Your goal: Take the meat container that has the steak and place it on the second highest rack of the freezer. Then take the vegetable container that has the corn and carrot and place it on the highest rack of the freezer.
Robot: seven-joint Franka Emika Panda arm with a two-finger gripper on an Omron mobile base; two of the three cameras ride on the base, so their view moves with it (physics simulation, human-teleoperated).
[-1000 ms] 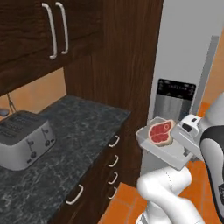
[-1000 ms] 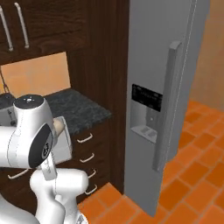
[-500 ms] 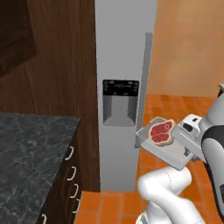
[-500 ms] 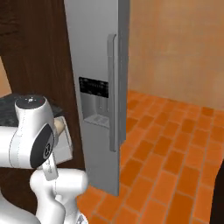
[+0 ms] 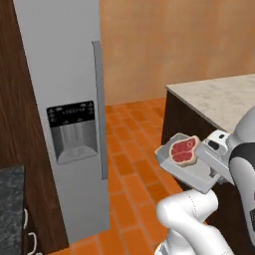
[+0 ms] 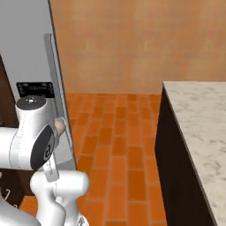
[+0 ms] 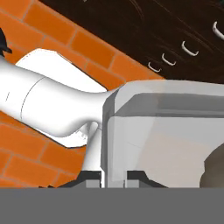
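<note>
The meat container (image 5: 199, 172) is a flat grey tray carried level in front of the arm, with the red steak (image 5: 182, 151) lying at its far-left end. My gripper (image 5: 215, 148) is shut on the tray's right rim. In the hand view the tray wall (image 7: 166, 131) sits just above the gripper (image 7: 114, 177), one fingertip on each side of the rim. The freezer (image 5: 55, 60) stands at the left with its door closed and its long handle (image 5: 98, 109) facing me. Its racks are hidden behind the door. The vegetable container is out of view.
A dark island with a pale marble top (image 5: 219, 94) (image 6: 198, 114) stands to the right. Orange brick floor (image 6: 119, 132) runs between it and the freezer. A dark counter corner (image 5: 10, 187) with drawer handles (image 5: 29, 236) sits at the lower left.
The base has turned right, so the whole picture shifted: cabinets and toaster left the view, the freezer slid left, and the island came in. The tray stays in my grip.
</note>
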